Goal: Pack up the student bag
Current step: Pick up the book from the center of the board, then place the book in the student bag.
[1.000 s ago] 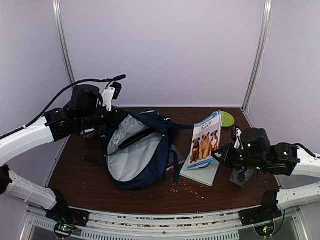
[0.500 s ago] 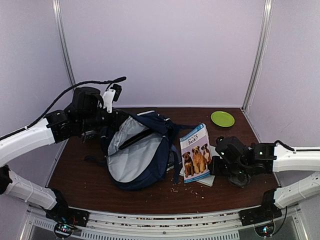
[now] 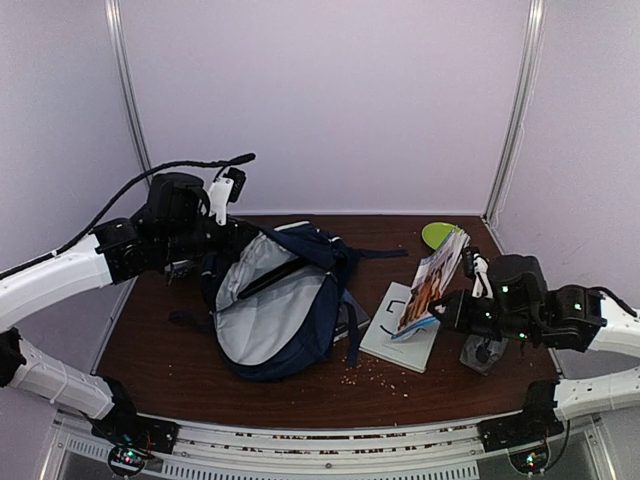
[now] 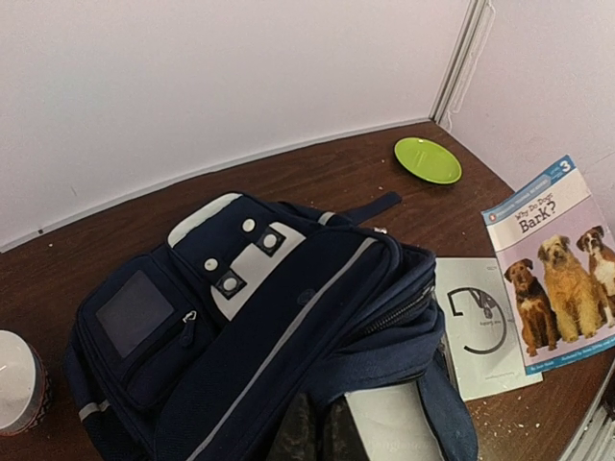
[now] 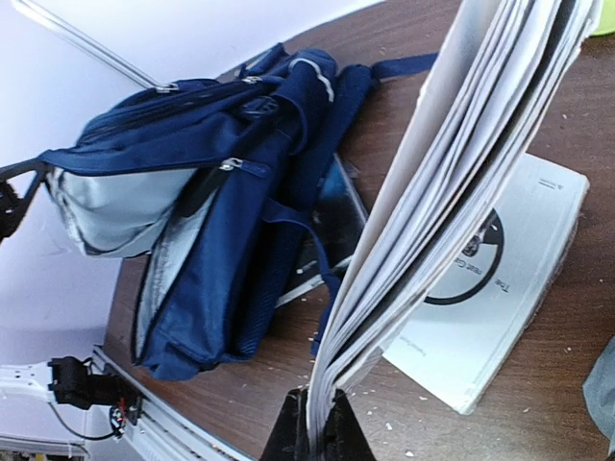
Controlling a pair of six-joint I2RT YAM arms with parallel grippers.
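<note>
The navy student bag (image 3: 275, 305) lies open in the middle of the table, its grey lining (image 3: 250, 310) facing up. My left gripper (image 3: 222, 240) is shut on the bag's upper rim and holds the mouth open. In the left wrist view its dark fingers (image 4: 306, 434) pinch the navy fabric (image 4: 288, 317). My right gripper (image 3: 455, 306) is shut on the bottom edge of a dog picture book (image 3: 432, 283). It holds the book upright above the table to the right of the bag. The book's pages (image 5: 442, 182) fan out edge-on in the right wrist view, and its cover (image 4: 562, 269) shows in the left wrist view.
A white booklet (image 3: 398, 335) lies flat under the held book. A dark flat tablet (image 5: 332, 221) rests against the bag's right side. A green plate (image 3: 436, 231) sits at the back right. A grey pouch (image 3: 485, 353) lies under my right arm. A cup (image 4: 14, 379) stands left of the bag. Crumbs dot the front.
My right gripper dipped left toward the bag with the book, then swung back right and up. The book now stands turned nearly edge-on. The left arm and bag have not moved.
</note>
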